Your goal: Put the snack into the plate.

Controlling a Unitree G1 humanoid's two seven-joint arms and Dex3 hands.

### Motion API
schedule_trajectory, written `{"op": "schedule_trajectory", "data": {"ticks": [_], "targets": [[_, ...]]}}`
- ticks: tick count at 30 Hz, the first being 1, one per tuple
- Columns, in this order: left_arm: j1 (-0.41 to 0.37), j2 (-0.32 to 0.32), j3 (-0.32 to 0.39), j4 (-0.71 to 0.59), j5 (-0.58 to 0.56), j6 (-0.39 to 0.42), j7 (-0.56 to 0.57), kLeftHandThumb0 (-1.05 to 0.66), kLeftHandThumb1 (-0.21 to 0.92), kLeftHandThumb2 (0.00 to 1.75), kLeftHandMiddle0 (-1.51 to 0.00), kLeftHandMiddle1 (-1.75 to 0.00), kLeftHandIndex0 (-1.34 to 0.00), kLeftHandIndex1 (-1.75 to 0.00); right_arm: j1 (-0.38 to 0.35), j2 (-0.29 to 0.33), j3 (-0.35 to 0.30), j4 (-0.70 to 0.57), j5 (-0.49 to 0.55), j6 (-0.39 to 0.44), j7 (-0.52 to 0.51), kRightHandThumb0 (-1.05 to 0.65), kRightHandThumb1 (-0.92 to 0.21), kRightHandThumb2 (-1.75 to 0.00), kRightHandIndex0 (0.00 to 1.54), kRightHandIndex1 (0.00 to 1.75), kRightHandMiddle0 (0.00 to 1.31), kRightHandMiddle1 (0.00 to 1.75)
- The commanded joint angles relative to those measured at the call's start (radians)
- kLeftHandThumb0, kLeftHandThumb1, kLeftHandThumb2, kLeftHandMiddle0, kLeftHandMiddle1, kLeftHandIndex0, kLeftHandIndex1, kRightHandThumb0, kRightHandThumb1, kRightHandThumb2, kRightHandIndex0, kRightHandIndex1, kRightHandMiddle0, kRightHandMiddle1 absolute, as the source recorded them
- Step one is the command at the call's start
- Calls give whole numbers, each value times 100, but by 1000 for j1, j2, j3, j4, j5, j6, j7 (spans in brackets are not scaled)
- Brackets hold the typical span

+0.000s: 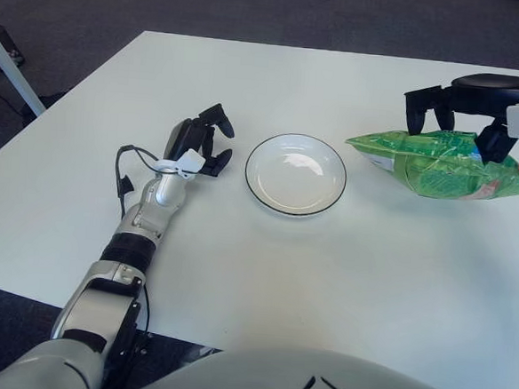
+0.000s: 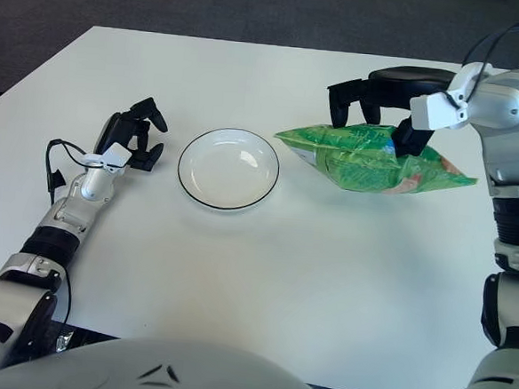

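White surface (image 1: 263, 275), with a round white plate (image 1: 296, 174) edged by a thin dark rim near its middle, empty.

Right of the plate, close but not touching it: a green snack bag (image 2: 373, 160), lying lengthwise, pointed end toward the plate, far end tapering to a point toward the surface's right edge. Whether resting on the surface or lifted just off it, cannot tell.

Above the bag, on the side away from the plate: right hand (image 2: 382, 92), arched over the bag's upper edge. Dark fingers (image 2: 345, 95) curled down at the end nearer the plate, thumb pressed against the bag's top toward its far end. Grip looks loose, a light pinch on the bag rather than a firm clench; front fingertips appear just clear of the foil.

Left of the plate, just beside its rim: left hand (image 1: 202, 142), fingers curled in, grasping nothing, forearm stretched back toward the near edge of the surface.
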Motion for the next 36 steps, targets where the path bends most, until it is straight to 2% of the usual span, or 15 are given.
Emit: {"op": "schedule_trajectory", "data": {"ticks": [1,3,5,7,9,11,14,17,21,25,29,36], "targets": [[134,-33,-23,84,-11,2,-6,-51,25,140,-129,-175,-67,-175,5,12,2,10,-59,27,-61,-78,-54,-68,1,49,0,55],[134,-32,-24,86,-10,-2,-3,-51,25,140,-129,-175,-67,-175,-51,64,60,133,-153,10,-139,-79,-58,-65,0,31,0,43],[134,-31,-25,86,-11,-3,-4,-51,25,140,-129,-175,-67,-175,-75,78,73,149,-174,7,-157,-80,-60,-63,0,18,0,37],[135,-31,-26,85,-11,-4,-4,-51,25,140,-129,-175,-67,-175,-69,61,57,120,-159,-16,-155,-83,-64,-59,0,9,0,32],[137,-29,-29,81,-6,-4,-2,-51,25,139,-129,-175,-67,-175,34,5,-3,53,-146,-80,-183,-89,-70,-50,0,4,0,27],[138,-27,-31,79,0,-2,2,-50,26,139,-128,-175,-66,-175,107,-46,-70,-66,-120,-50,-158,-93,-74,-42,0,2,0,24],[139,-24,-33,78,4,0,5,-50,26,138,-128,-175,-66,-175,126,-69,-96,-112,-118,-18,-141,-92,-76,-36,0,1,0,25],[141,-18,-37,77,18,1,15,-50,27,138,-128,-175,-65,-175,105,-23,-46,-72,-218,9,-206,-84,-73,-37,0,0,0,28],[140,-17,-40,77,20,2,11,-50,28,136,-127,-175,-65,-175,91,3,-44,-67,-222,61,-225,-76,-65,-50,0,0,0,30],[139,-18,-40,77,19,3,9,-49,28,135,-126,-175,-64,-175,91,-12,-45,-61,-204,47,-218,-88,-74,-40,0,0,0,26],[137,-15,-43,81,26,6,8,-49,29,134,-126,-175,-63,-175,130,-52,-70,-127,-184,58,-183,-92,-79,-33,0,0,0,22],[134,-3,-54,83,52,15,19,-49,31,133,-126,-175,-62,-175,109,-51,-36,-113,-225,89,-176,-87,-80,-27,0,0,0,21]]}}
